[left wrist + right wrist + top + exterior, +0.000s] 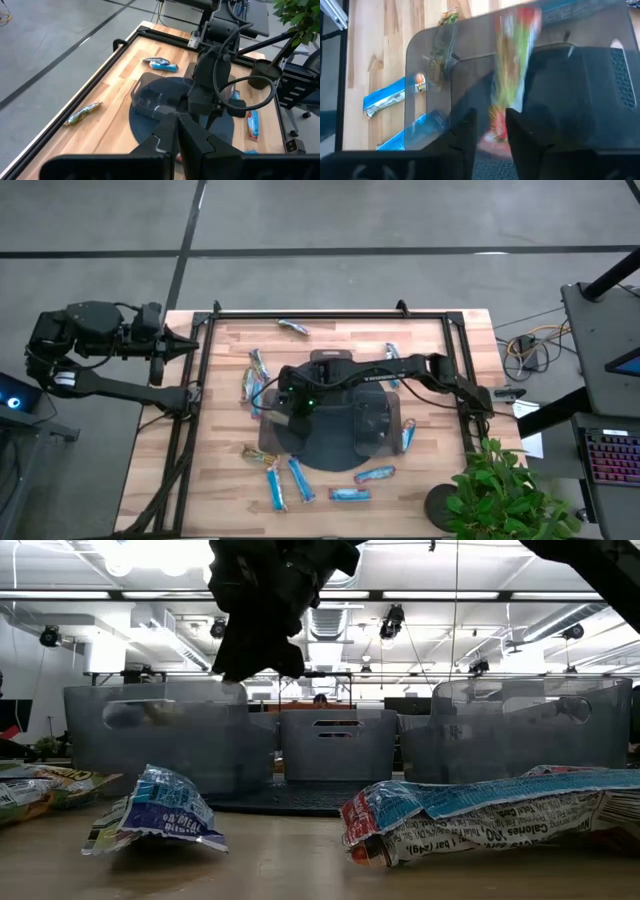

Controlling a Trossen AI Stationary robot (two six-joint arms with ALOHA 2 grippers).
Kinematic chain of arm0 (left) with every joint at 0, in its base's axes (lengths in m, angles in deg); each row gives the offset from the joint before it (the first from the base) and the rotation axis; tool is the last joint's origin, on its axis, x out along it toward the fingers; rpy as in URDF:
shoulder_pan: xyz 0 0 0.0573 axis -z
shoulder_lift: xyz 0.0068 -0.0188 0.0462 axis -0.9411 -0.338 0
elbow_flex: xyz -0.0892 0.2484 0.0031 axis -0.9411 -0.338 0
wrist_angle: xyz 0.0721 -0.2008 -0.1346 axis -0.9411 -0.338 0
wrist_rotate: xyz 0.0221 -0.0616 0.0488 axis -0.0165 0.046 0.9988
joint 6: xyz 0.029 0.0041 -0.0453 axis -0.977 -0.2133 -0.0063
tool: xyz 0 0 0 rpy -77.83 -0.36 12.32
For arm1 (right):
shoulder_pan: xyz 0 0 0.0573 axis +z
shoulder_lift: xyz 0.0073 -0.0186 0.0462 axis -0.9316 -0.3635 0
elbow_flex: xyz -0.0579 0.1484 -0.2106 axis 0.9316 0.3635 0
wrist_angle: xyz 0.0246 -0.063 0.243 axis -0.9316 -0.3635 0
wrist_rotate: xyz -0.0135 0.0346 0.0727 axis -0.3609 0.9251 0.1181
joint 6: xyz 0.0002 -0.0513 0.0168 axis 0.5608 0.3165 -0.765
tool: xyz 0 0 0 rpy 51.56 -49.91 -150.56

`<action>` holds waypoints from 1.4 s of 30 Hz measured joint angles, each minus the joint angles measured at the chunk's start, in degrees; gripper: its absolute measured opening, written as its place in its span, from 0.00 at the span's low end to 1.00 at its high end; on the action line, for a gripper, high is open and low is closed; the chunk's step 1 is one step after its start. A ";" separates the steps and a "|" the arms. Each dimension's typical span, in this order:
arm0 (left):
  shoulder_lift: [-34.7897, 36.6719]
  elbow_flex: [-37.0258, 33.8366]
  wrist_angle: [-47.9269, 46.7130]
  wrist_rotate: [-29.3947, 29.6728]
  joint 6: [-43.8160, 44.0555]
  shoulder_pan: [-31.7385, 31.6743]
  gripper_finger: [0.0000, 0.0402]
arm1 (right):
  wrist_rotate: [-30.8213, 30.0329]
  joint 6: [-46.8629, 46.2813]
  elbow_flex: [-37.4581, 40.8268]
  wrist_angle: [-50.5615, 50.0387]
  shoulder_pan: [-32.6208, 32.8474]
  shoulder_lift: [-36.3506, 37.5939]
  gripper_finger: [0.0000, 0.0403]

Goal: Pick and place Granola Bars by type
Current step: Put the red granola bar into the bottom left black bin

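**Red-and-green bar leaving right gripper over a tray bin**

Closest to the low camera, note two loose Granola Bars: a crumpled blue-and-white wrapper (160, 812) and a longer blue bar (480, 810). Both lie flat on the table (230, 480), well short of the bins, and so judged unsorted.

Behind them, find the right gripper (491, 120) hung directly above a clear bin (160, 735) on the left side of the dark round tray (330, 455). Presumably placed there so that a released bar falls inside the walls.

Observe fingers parted a moderate way, with a red-and-green bar (512, 65) standing on end in the gap. Blurred while the fingers stay sharp, hence judged let go and dropping, no longer pinched.

See a greenish wrapper (440, 55) through the same bin's wall, lying outside on the table.

Count further blue bars (385, 97) on the wood just beside the tray.

Record the left gripper (185, 342) parked off the table's left edge, closed tight, holding nothing, clear of the working arm.
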 joint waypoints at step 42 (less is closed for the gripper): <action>0.49 -17.62 2.38 14.04 19.24 -0.01 0.00 | -24.44 11.35 -0.41 -15.67 -0.20 36.01 0.02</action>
